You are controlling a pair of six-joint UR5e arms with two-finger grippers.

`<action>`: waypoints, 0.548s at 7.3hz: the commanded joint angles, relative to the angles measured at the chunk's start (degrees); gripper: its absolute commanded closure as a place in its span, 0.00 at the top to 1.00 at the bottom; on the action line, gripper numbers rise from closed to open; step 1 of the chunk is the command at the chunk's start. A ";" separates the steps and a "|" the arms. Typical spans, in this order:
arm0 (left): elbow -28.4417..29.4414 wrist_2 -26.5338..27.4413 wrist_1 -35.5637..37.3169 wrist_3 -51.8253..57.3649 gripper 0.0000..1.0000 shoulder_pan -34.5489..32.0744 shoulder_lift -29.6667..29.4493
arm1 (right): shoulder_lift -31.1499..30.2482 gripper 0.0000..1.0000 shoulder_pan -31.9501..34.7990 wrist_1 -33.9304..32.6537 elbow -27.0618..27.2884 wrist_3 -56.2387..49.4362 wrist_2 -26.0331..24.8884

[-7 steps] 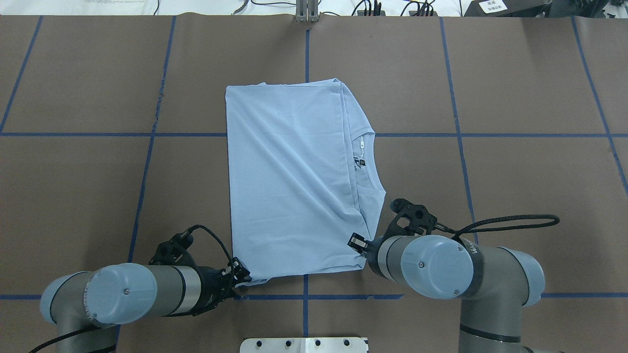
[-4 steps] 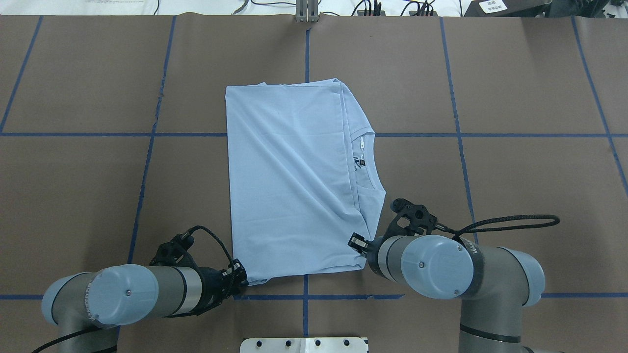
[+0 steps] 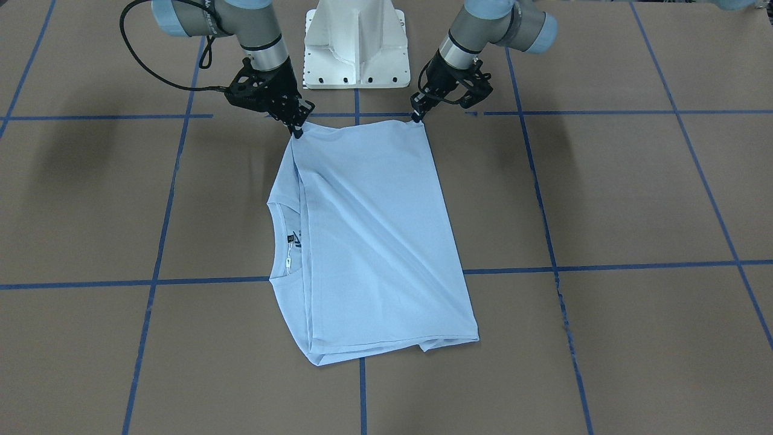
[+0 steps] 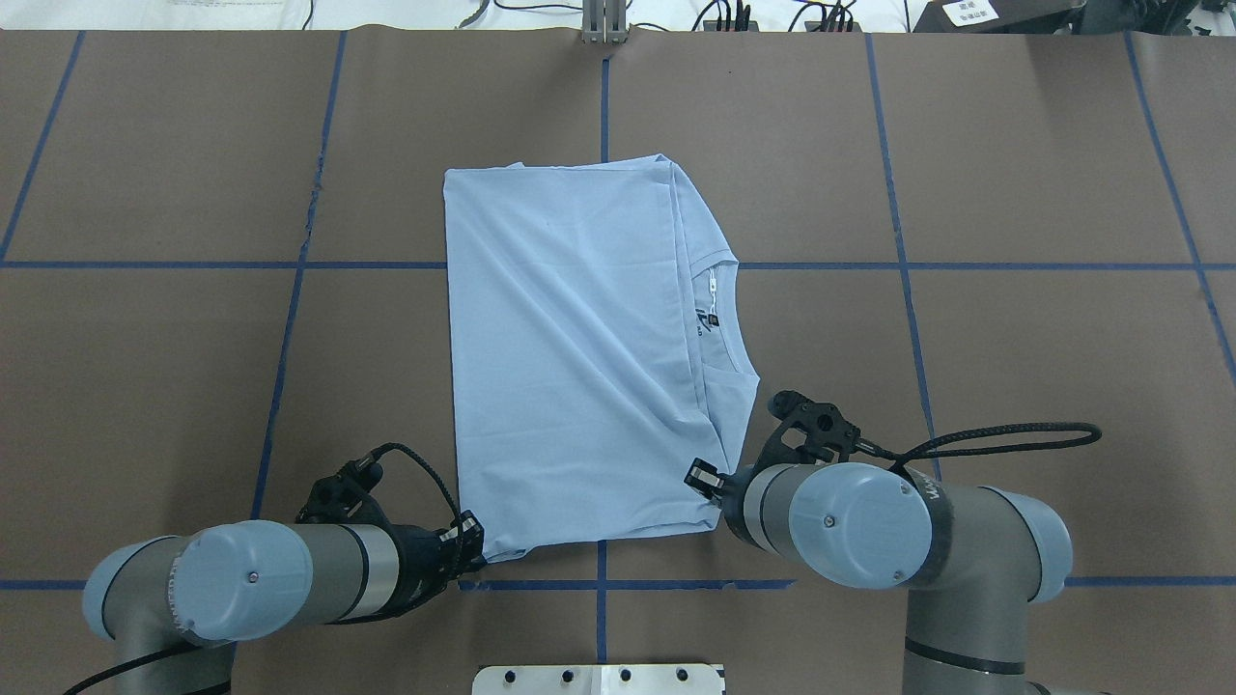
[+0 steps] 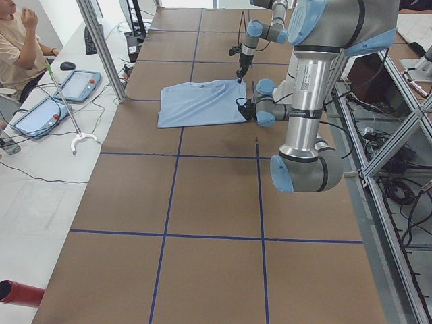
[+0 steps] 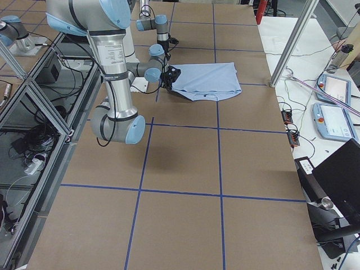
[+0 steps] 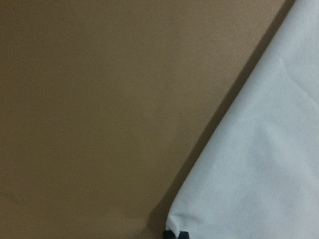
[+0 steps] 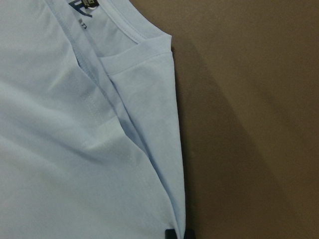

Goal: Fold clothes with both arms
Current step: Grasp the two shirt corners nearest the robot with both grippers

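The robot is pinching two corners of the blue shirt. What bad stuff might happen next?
1. The left gripper and right gripper each pinch only a tiny corner of the T-shirt, so one might slip out.
2. By the right gripper the cloth lies in stacked layers; lifting may leave some behind, spoiling the fold.

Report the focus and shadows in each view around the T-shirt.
Left wrist view: soft focus, the T-shirt edge blurred, a dark shadow band on the table beside it. Right wrist view: sharper, fabric seams readable, broad shadow along its edge. Front-facing view: even light, faint shadows either side of it. Overhead view: crisp, no glare.
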 commanded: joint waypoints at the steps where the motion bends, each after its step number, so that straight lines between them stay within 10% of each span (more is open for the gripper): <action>1: -3.97 0.03 2.16 -0.01 0.00 -0.25 0.28 | -1.73 0.00 0.00 0.00 1.83 0.00 -0.07; 4: -11.19 -0.06 8.50 -0.27 0.00 0.19 -0.07 | -4.03 0.00 -1.31 -0.09 5.00 3.48 -0.16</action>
